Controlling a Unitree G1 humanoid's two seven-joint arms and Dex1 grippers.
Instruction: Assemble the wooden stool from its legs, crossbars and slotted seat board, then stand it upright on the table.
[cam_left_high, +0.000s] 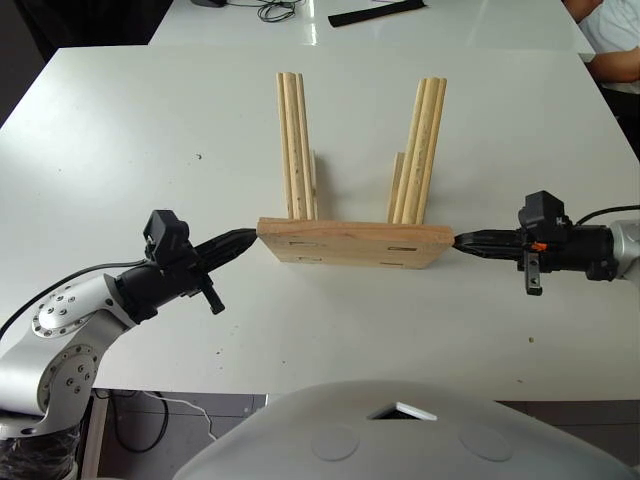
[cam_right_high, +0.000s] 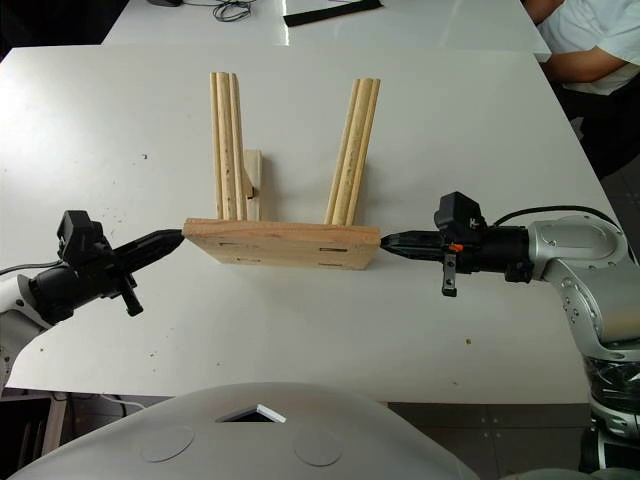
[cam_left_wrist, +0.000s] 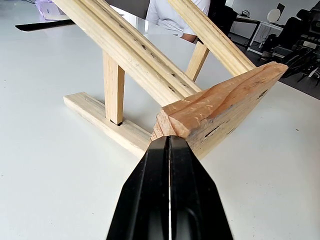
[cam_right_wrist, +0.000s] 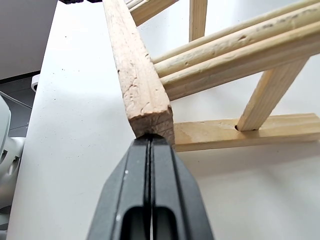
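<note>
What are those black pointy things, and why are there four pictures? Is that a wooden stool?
The black pointy things are a robot's two hands, called grippers. Two pictures come from cameras in the robot's head, looking down over its arms. The other two come from small cameras on its wrists, so everything looks very close.

Yes, on the white table a wooden stool lies on its side. Its seat board stands on its edge, its legs point away from the robot, and the lower legs rest on the table.

The left gripper touches one end of the board and the right gripper touches the other. Both have their fingers shut, so they seem to press the board from both ends rather than pinch it.
</note>
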